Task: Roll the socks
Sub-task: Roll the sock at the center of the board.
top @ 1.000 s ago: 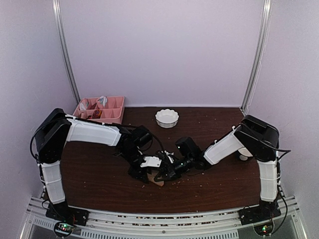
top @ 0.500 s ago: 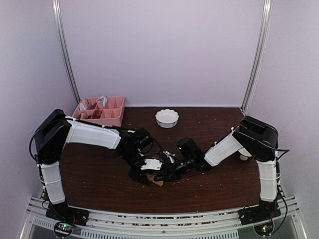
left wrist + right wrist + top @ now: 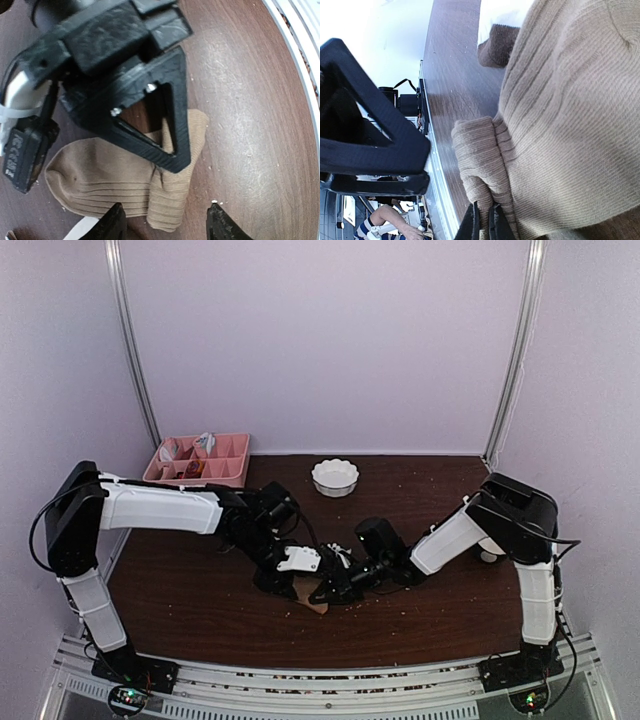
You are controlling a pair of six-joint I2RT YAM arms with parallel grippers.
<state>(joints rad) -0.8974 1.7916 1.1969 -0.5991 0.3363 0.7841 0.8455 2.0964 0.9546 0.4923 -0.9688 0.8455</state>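
Note:
The tan-brown sock (image 3: 110, 172) lies flat on the dark table, with its ribbed cuff end folded over (image 3: 167, 202). It also shows in the top view (image 3: 313, 602) and fills the right wrist view (image 3: 570, 125). My right gripper (image 3: 482, 225) is shut on the fold of this cuff, and its black finger (image 3: 160, 125) presses on the sock. My left gripper (image 3: 167, 226) is open just above the cuff end, with its jaws wide apart on either side. The cream-beige sock's dark brown patch (image 3: 497, 45) shows beyond the tan one. Both grippers (image 3: 290, 582) (image 3: 328, 592) meet near the table's front middle.
A white scalloped bowl (image 3: 335, 477) stands at the back middle. A pink compartment tray (image 3: 200, 460) with small items sits at the back left. The table's front edge with its metal rail (image 3: 320, 680) is close to the sock.
The left arm's shoulder and elbow have swung out to the left and the left gripper has shifted slightly away from the front edge. The right gripper has stayed on the sock.

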